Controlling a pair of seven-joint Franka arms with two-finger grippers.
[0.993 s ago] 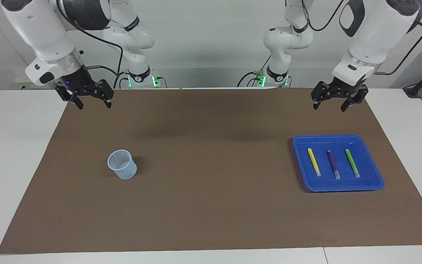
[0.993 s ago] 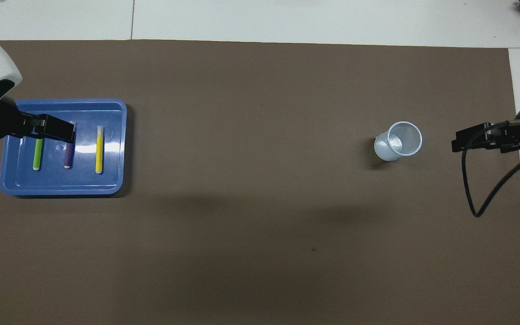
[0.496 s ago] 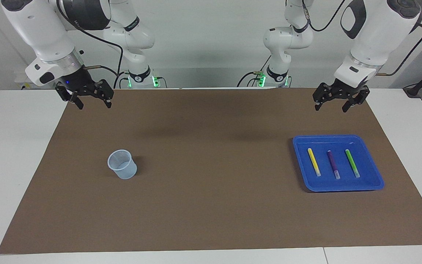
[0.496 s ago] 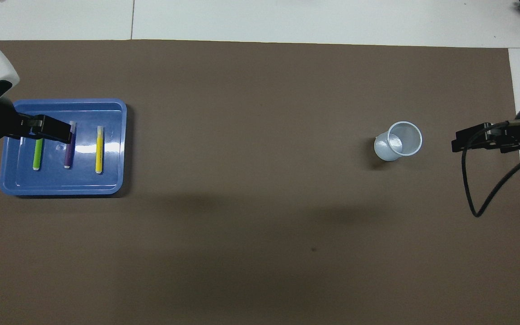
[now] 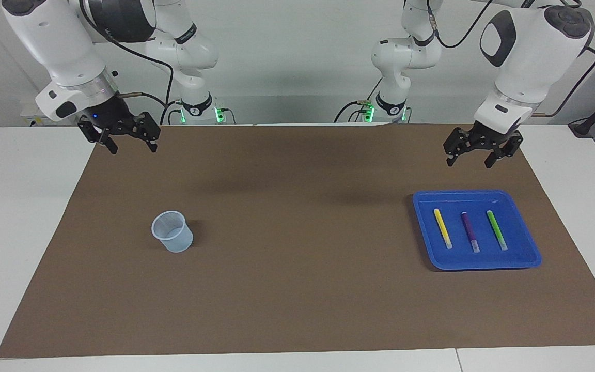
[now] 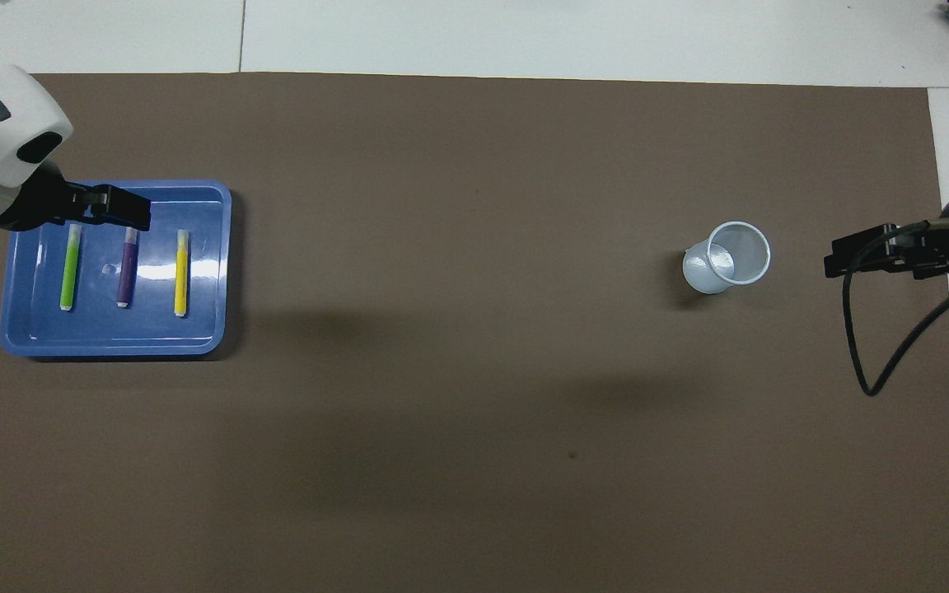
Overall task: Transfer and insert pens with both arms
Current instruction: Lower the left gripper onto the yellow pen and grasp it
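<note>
White counter covered by brown mat. Plain pale wall at robots' end. Even overhead lighting, soft shadows on mat.

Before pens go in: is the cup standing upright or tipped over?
Upright. The cup stands on its base on the brown mat, round rim up; nothing shows inside it.

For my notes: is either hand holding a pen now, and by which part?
Nothing is held. Left hand and right hand are open and empty; the three pens lie in the tray.
</note>
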